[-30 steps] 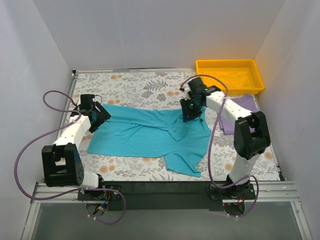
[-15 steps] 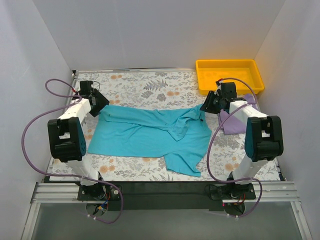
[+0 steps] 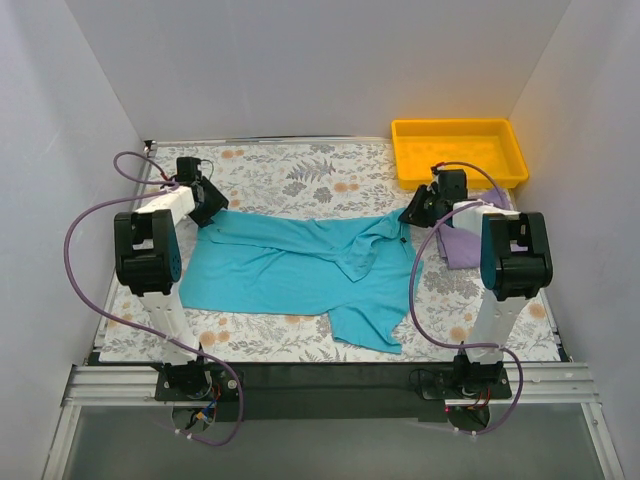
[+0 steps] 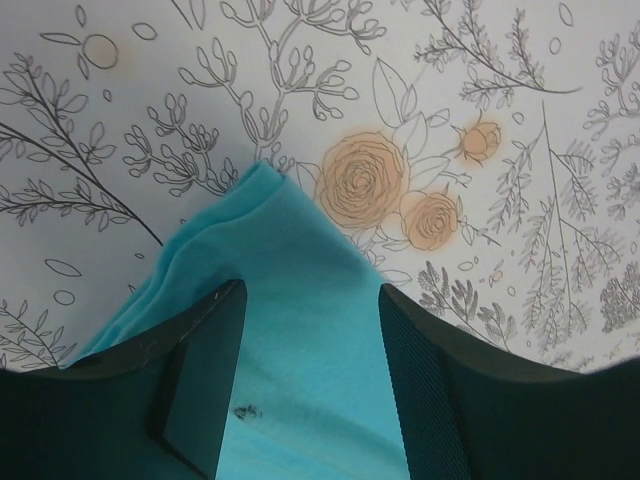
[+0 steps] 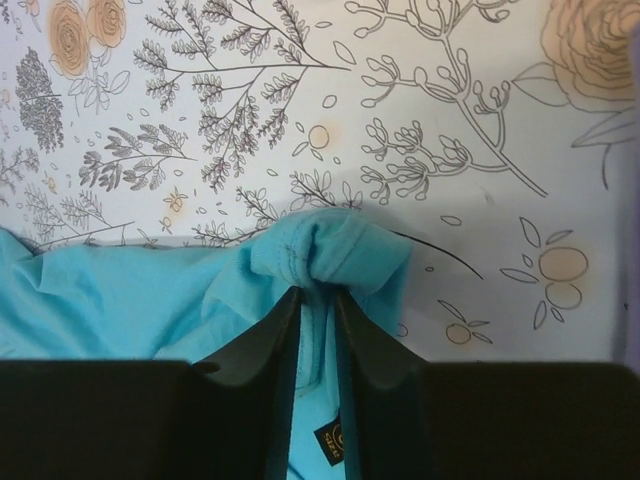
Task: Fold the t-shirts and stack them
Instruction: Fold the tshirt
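- The left tool (image 4: pixel 312 290) has its jaws wide. One black finger stands on each side of a corner of the teal t-shirt (image 4: pixel 290 330), and the cloth between them is not pinched.
- The right tool (image 5: pixel 318 293) has its jaws narrow and closed on a gathered fold of the teal t-shirt (image 5: pixel 330 255). The cloth puckers into a knob just past the fingertips.
- In the top view the teal t-shirt (image 3: pixel 290 265) lies at the middle of the bench (image 3: pixel 290 175), spread mostly flat from 9 to 3 o'clock.
- The left tool (image 3: pixel 205 200) is at the garment's 10 o'clock corner and the right tool (image 3: pixel 415 212) at its 2 o'clock corner.
- One flap of the garment reaches toward 5 o'clock, and creased folds cross its middle.
- The teal cloth is plain, matte and soft. At the left corner it shows a doubled, layered edge.
- The lavender t-shirt (image 3: pixel 455 248) is a flat, folded rectangle at the bench's 3 o'clock, partly under the right arm and near the teal one.
- The yellow tray (image 3: pixel 460 125) is rigid, rectangular and raised-rimmed, and stands at 1 o'clock.
- The bench covering is white, printed with grey line-drawn sprigs and orange roses.
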